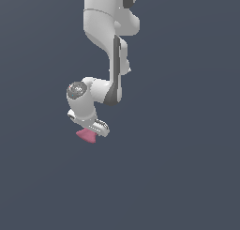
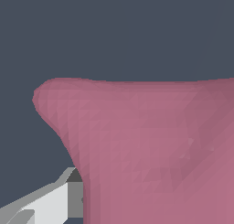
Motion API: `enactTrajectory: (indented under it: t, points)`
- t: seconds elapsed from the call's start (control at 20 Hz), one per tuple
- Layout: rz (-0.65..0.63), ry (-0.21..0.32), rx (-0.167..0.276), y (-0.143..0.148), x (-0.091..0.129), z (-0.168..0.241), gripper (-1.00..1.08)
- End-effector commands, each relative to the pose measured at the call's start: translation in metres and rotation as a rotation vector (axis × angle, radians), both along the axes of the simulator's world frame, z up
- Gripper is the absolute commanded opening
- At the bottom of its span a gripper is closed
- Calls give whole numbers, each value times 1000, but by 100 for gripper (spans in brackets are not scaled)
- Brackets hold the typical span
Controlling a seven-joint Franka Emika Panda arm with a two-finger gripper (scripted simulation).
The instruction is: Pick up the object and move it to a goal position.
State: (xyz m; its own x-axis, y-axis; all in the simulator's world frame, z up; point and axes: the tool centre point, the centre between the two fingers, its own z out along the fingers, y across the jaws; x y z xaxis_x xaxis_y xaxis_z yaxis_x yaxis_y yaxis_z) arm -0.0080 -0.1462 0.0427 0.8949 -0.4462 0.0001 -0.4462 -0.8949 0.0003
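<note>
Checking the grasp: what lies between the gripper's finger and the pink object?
Nothing shows there. In the wrist view the finger meets the pink object edge to edge, with no gap visible.

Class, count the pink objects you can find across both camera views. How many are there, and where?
1. The pink object sits directly under the gripper in the exterior view; in the wrist view it fills most of the picture, beside one grey finger. No others show.
</note>
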Motion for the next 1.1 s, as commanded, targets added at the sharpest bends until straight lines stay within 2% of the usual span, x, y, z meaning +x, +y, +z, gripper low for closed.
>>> enactTrajectory:
  t: [0.0,0.3,1.05]
  points:
    - [1,-1,1,10,-2,11,-100]
    - [1,-1,1,44,-13,50,-100]
    - [0,-1,-2,161,-45,186,-100]
